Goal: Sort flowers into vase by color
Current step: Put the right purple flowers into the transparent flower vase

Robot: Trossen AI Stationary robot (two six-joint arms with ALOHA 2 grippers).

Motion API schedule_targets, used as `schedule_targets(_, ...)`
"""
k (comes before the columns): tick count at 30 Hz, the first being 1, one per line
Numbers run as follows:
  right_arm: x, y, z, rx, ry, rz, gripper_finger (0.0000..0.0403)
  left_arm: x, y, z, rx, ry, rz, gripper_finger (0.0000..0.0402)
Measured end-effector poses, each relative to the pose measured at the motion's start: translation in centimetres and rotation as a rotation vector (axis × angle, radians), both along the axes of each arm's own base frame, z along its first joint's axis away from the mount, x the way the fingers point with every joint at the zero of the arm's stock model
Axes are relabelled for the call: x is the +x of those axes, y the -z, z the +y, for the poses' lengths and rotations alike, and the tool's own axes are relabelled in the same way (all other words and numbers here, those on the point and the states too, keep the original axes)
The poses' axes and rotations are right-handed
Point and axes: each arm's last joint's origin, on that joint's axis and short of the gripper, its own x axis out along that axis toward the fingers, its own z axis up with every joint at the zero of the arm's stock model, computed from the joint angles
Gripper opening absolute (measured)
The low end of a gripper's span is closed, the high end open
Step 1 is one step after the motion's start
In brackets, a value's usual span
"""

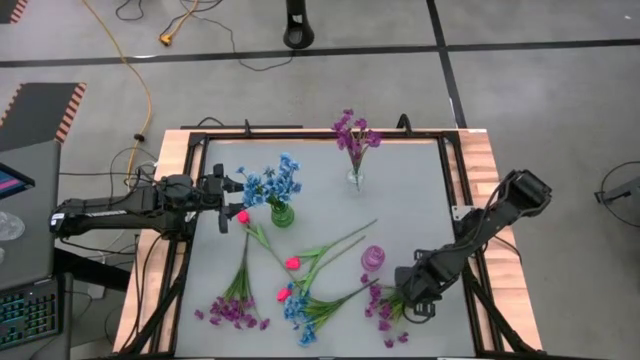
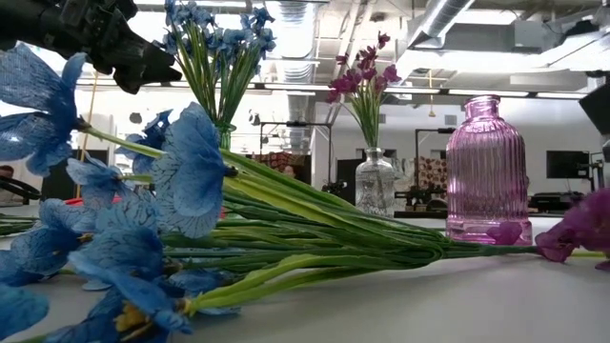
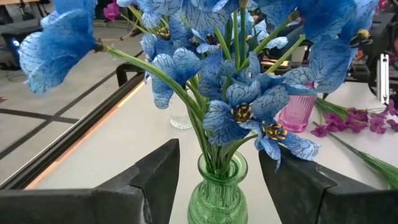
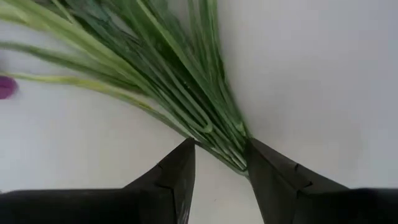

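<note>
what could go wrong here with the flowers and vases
The right gripper straddles several green stem ends at once, so it may lift a bundle of purple flowers. The left gripper, jaws open, hovers right by the green vase of blue flowers and could tip it.

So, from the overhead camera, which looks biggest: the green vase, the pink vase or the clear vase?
1. Green vase and pink vase: they look about alike, too close to rank.
2. Clear vase: looks smallest, though its glass is hard to outline.
</note>
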Motion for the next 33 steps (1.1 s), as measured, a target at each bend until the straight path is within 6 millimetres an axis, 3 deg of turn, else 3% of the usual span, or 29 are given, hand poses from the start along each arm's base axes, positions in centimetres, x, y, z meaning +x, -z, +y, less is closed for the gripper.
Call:
schedule_targets(24,0.44,0.88,0.30,-0.007,-0.029,-0.010,0.0167,-0.01,0.01,0.00,0.000,0.001,0.001,0.0209)
schedule_targets(33,0.56,0.88,0.34,-0.002,-0.027,-0.020,0.0121,0.00,0.02,0.00,0.000,0.001,0.002,0.0209)
